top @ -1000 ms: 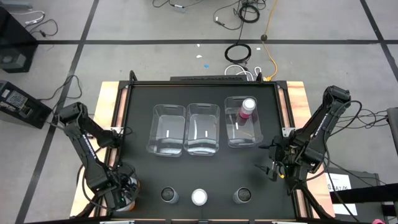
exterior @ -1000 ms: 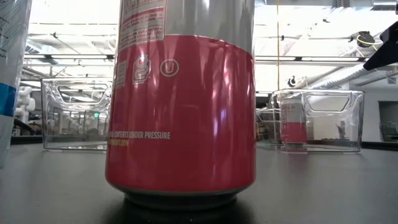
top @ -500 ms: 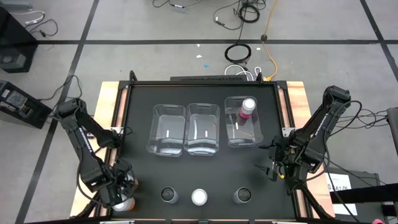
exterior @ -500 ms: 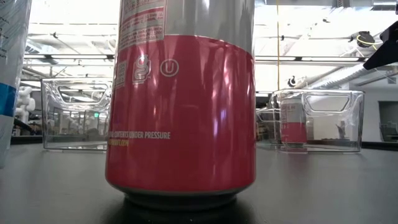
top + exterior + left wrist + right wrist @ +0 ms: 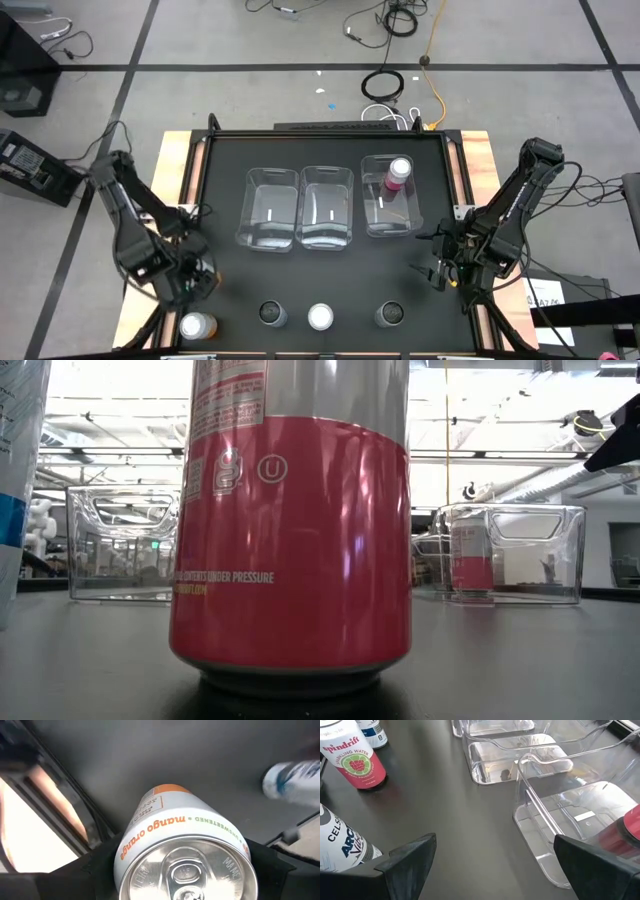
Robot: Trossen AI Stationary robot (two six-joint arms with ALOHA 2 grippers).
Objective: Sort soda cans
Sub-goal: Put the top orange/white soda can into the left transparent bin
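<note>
A can [image 5: 197,325] stands upright at the table's near-left corner; the left wrist view shows the top and "mango orange" label [image 5: 182,845] of another, an orange can. My left gripper [image 5: 190,285] is at the orange can, a finger on either side of the can's top [image 5: 182,870]. Three more cans stand in the near row: two dark-topped [image 5: 272,313] [image 5: 390,314] and one pale-topped pink [image 5: 320,317] [image 5: 300,520]. Another pink can [image 5: 399,172] stands in the right bin. My right gripper [image 5: 440,272] [image 5: 500,870] waits open, right of the row. My left gripper comes slanting down from the far side, with its fingers [image 5: 102,865] flanking the orange can's upper rim [image 5: 125,855]. Whether they touch the can, I cannot tell.
Three clear bins [image 5: 270,208] [image 5: 327,208] [image 5: 385,215] stand side by side in the middle of the table. The table's left edge [image 5: 75,835] runs close beside the can at the near-left corner. A white and blue can [image 5: 20,460] shows at the left of the low view.
My left gripper has moved toward the table's far edge, so that the top of the can at the corner now shows in the high view. The can at the corner has stayed where it stood.
</note>
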